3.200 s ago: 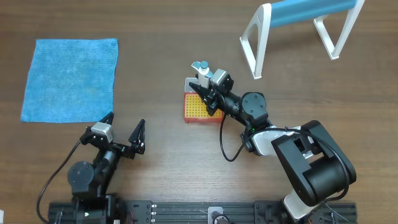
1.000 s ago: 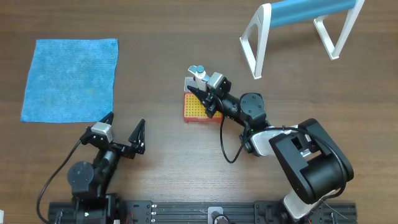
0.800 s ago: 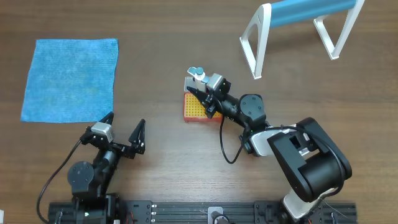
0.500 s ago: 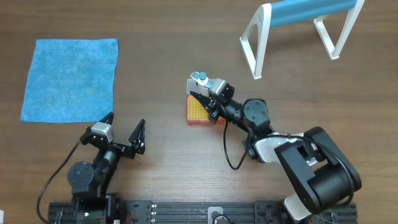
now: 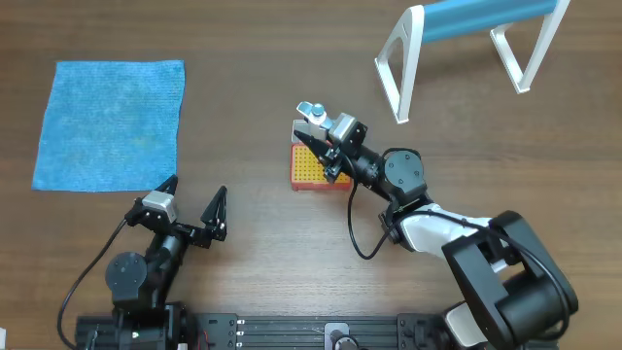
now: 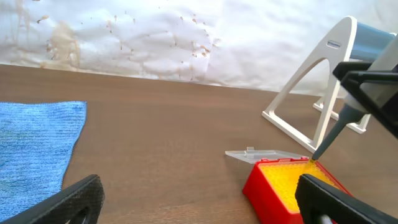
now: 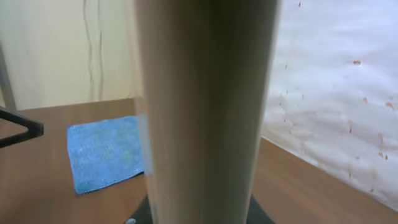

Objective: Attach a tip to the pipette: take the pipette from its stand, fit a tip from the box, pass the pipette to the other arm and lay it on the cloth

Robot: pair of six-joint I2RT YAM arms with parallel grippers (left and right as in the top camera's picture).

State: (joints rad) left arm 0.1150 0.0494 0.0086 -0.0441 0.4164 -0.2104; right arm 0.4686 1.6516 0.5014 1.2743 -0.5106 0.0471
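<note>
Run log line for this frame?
step: fit tip | right gripper: holds pipette, nozzle at tip box | left gripper: open, holding nothing

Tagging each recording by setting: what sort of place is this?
Probably a lab-style robot workbench: a brown wooden tabletop carrying a pipette stand, a red tip box of yellow tips, and a pipette with its point at that box.
</note>
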